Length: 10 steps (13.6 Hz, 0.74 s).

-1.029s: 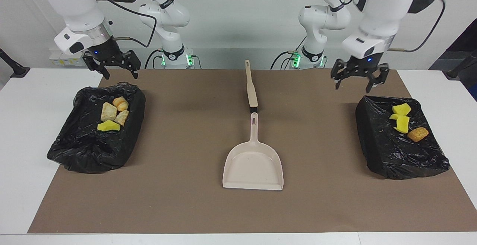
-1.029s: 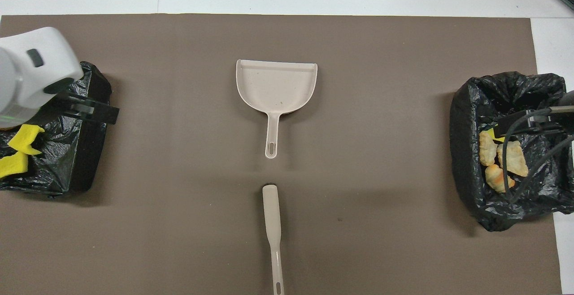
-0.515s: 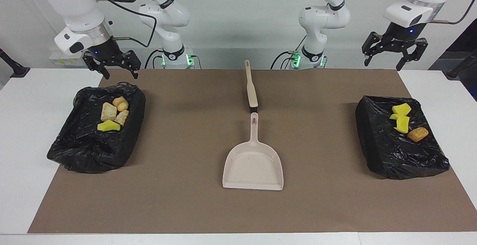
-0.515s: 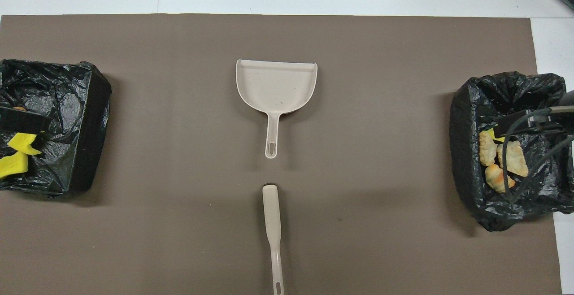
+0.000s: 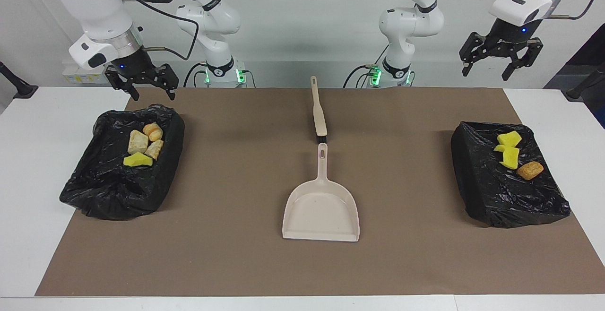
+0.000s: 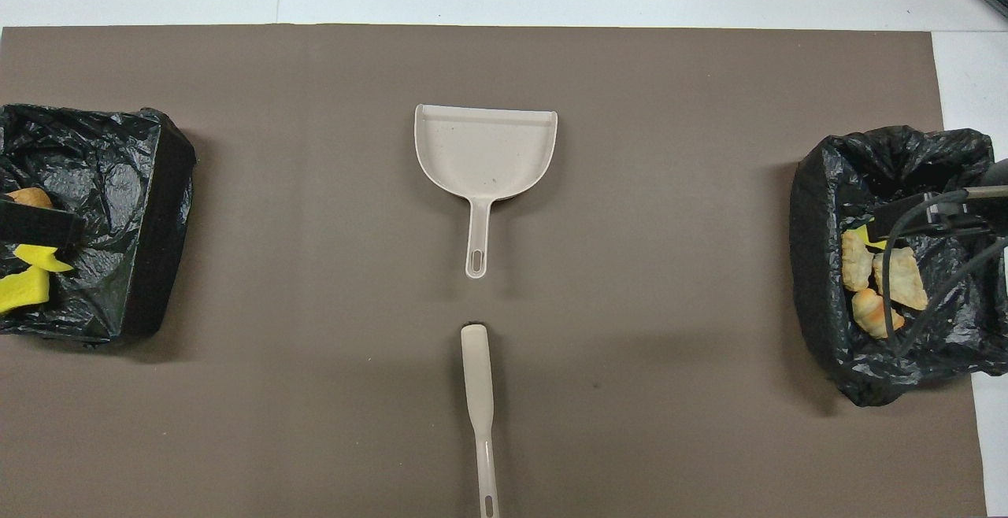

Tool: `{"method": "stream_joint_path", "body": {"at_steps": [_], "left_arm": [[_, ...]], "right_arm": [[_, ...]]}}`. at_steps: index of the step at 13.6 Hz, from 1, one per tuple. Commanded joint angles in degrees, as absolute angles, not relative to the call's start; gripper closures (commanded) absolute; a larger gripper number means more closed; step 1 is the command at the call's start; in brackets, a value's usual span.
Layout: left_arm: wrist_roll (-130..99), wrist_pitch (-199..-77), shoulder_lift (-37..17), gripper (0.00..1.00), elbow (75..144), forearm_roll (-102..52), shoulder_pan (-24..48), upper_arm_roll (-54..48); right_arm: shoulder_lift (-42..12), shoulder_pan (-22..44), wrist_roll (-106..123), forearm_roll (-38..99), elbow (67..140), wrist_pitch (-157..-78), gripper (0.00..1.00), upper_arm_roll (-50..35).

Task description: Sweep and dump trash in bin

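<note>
Up went the left gripper [image 5: 502,60], away from its bin [image 5: 477,169], fingers apart and holding nothing. Right gripper [image 5: 142,82] waited open over the other bin [image 5: 90,183]. All the trash [image 5: 142,146] lay inside both bins, so dustpan [image 5: 321,211] and brush [image 5: 318,110] rested untouched.

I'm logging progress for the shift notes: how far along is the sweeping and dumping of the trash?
It looks finished. Four scraps lie in the bin at the right arm's end, three scraps in the bin at the left arm's end; none shows on the mat. Nothing is in hand: the dustpan and brush lie mid-table, untouched. The right gripper and left gripper hang open. Nothing visible is left.
</note>
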<state>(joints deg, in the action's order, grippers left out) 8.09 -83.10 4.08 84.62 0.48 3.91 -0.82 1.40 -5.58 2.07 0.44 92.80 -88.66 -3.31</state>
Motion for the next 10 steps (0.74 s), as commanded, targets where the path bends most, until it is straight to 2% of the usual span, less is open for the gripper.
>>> {"method": "stream_joint_path", "body": {"at_steps": [1, 10], "left_arm": [[7.03, -82.0, 6.24, 0.0, 87.01, -0.7, 3.08, -1.05], [5.89, -82.53, 6.94, 0.0, 88.15, -0.7, 3.08, -1.05]], "right_arm": [[1.84, -5.8, 0.88, 0.35, 92.55, -87.98, 0.0, -3.69], [1.76, -5.8, 0.88, 0.35, 92.55, -87.98, 0.0, -3.69]]}}
